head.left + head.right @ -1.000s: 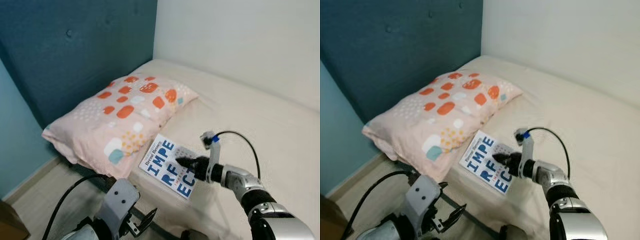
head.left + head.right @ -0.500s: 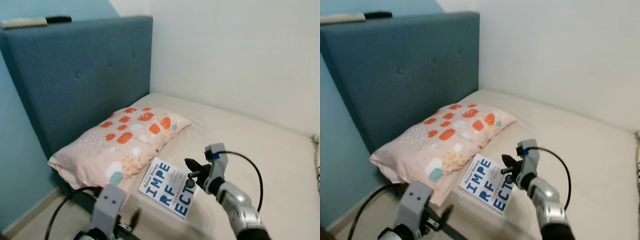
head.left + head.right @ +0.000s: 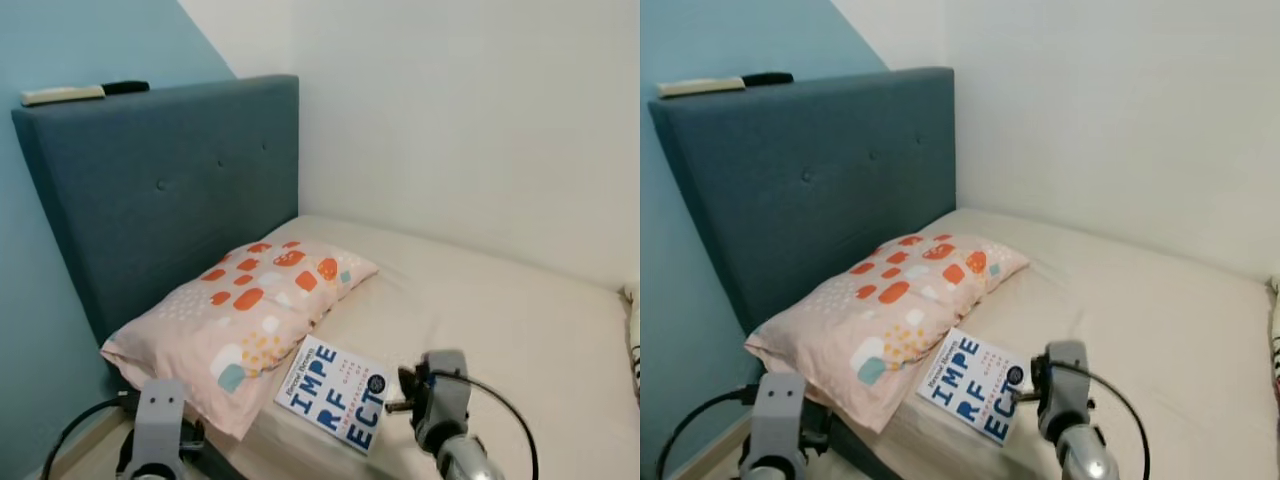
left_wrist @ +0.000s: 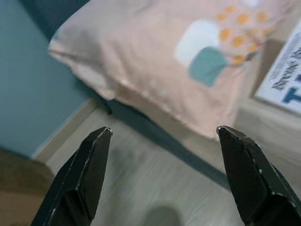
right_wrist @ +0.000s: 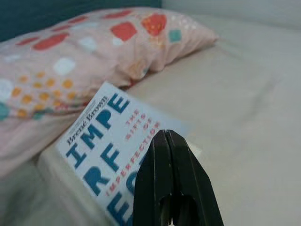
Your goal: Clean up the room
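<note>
A white book [image 3: 333, 394] with big blue letters lies flat on the beige bed [image 3: 500, 320], close to its near edge and right beside a pink pillow [image 3: 240, 305] with orange spots. My right gripper [image 5: 164, 135] is shut with nothing in it, and its tips point at the book's [image 5: 106, 153] near right part from just above. The same gripper [image 3: 1025, 382] sits at the book's right edge in the head view. My left gripper [image 4: 163, 129] is open and hangs low beside the bed, over the wooden floor [image 4: 141, 188] under the pillow's [image 4: 155, 52] overhanging corner.
A tall blue padded headboard [image 3: 150, 190] stands behind the pillow, with a flat pale object [image 3: 60, 95] and a black one [image 3: 125, 87] on top. A white wall [image 3: 460, 120] runs along the bed's far side. A patterned cloth [image 3: 633, 335] shows at the bed's right edge.
The camera has tilted up, bringing the headboard's top into view. My right gripper has drawn back from the middle of the book to its right edge. The left arm has moved left.
</note>
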Tool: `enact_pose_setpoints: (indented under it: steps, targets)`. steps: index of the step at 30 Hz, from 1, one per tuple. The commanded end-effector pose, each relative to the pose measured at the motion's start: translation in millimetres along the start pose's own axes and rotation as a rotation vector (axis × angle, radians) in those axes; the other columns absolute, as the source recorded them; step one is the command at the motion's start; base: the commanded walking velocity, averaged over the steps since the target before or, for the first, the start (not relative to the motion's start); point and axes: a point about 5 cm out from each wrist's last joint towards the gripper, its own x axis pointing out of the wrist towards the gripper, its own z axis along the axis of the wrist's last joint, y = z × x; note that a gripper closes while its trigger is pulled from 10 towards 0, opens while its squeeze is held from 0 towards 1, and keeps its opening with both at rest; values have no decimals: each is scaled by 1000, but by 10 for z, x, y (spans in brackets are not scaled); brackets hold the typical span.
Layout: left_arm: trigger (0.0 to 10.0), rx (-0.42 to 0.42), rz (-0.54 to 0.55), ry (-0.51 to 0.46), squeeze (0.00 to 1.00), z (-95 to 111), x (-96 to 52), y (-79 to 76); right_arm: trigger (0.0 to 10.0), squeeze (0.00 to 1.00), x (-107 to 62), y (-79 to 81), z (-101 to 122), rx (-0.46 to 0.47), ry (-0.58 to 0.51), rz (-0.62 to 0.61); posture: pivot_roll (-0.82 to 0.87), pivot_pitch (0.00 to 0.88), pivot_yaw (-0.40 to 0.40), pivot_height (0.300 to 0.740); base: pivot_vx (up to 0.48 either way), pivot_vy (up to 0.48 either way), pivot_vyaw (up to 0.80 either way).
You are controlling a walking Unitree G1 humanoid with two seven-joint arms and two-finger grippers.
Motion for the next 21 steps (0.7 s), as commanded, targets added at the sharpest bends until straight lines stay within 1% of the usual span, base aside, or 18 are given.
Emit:
enact_pose_setpoints:
  steps: [1,2,5,6,7,8,11,21]
  targets:
    - [10000,17,-39,5,0,-52,-27,-57,10000,0,-40,17,-32,-9,14,11,-38,96,-27,597,0,0,0]
    - [10000,25,-59,1,0,-54,-34,-84,10000,0,-65,16,-56,8,17,16,-40,96,-26,602,0,0,0]
    - [10000,22,-64,-7,0,-59,-31,-106,10000,0,-90,11,-70,26,16,11,-43,95,-25,612,0,0,0]
    - [10000,22,-64,-7,0,-59,-31,-106,10000,0,-90,11,-70,26,16,11,-43,95,-25,612,0,0,0]
    - [10000,23,-63,-13,0,-64,-30,-115,10000,0,-95,8,-64,13,11,11,-46,92,-25,622,0,0,0]
    - [10000,23,-63,-13,0,-64,-30,-115,10000,0,-95,8,-64,13,11,11,-46,92,-25,622,0,0,0]
    - [10000,25,-75,-27,0,-62,-36,-134,10000,0,-91,4,-53,8,13,8,-45,91,-28,642,0,0,0]
    - [10000,31,-73,-45,0,-56,-44,-129,10000,0,-81,25,-50,17,21,15,-44,86,-35,672,0,0,0]
